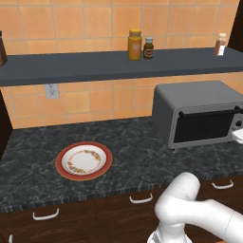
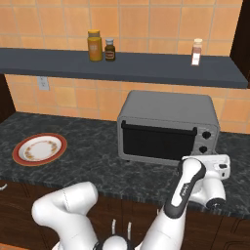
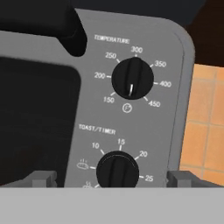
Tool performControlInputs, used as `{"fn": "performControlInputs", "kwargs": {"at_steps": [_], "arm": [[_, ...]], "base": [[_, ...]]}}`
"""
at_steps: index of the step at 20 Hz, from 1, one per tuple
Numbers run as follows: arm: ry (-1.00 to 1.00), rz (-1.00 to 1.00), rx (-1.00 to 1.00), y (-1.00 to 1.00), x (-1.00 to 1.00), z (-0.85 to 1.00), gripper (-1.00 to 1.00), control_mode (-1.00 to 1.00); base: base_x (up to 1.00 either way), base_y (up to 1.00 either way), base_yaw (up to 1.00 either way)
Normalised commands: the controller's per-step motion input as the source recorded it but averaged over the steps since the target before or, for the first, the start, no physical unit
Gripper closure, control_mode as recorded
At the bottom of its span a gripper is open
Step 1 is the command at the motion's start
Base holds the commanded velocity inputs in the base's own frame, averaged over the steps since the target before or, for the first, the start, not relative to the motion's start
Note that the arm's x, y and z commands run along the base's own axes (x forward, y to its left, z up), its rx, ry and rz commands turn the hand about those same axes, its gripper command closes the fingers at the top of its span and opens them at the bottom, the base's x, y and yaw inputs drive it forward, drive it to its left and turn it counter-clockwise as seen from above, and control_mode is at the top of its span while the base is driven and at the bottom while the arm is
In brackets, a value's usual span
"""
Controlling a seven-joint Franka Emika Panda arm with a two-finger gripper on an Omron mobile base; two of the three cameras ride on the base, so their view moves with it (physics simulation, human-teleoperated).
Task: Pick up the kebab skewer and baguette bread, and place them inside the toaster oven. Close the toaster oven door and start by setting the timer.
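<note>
Timer-setting step in hand, judging by the shut toaster oven door (image 2: 157, 141). Pincer (image 3: 111, 179) spread wide, holding nothing, fingertips (image 3: 41, 178) either side of the toast/timer knob (image 3: 117, 170) on the toaster oven (image 2: 168, 126), knob centred between and just ahead. Temperature knob (image 3: 132, 78) further up the panel. Next, probably: ease forward, close on the timer knob, then twist without slipping off. Plate (image 1: 84, 160) on the surface (image 1: 133, 152) bare.

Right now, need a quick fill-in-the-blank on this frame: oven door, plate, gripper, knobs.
1. The toaster oven door is ____.
2. The plate on the counter holds ____.
3. The gripper has its jaws ____, facing the toaster oven's control panel.
4. The upper knob is labelled ____; the lower knob, toast/timer.

Missing words: closed; nothing; open; temperature
</note>
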Motion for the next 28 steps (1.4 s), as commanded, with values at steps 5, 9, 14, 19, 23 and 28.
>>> {"fn": "performControlInputs", "kwargs": {"at_steps": [5, 9, 14, 19, 23, 28], "arm": [[0.0, 0.0, 0.0, 0.0, 0.26, -0.1, -1.0, -1.0], [0.0, 0.0, 0.0, -0.06, 0.16, -0.04, -1.0, -1.0], [-0.04, 0.0, 0.0, -0.18, 0.03, -0.02, -1.0, -1.0], [-0.08, 0.0, 0.0, 0.01, 0.0, 0.0, -1.0, -1.0], [-0.06, 0.0, 0.0, 0.07, 0.0, 0.0, -1.0, -1.0], [-0.01, 0.0, 0.0, 0.0, 0.0, 0.0, -1.0, -1.0]], "base": [[0.0, 0.0, 0.0], [0.0, 0.0, 0.0], [0.0, 0.0, 0.0], [0.0, 0.0, 0.0], [0.0, 0.0, 0.0], [0.0, 0.0, 0.0]]}}
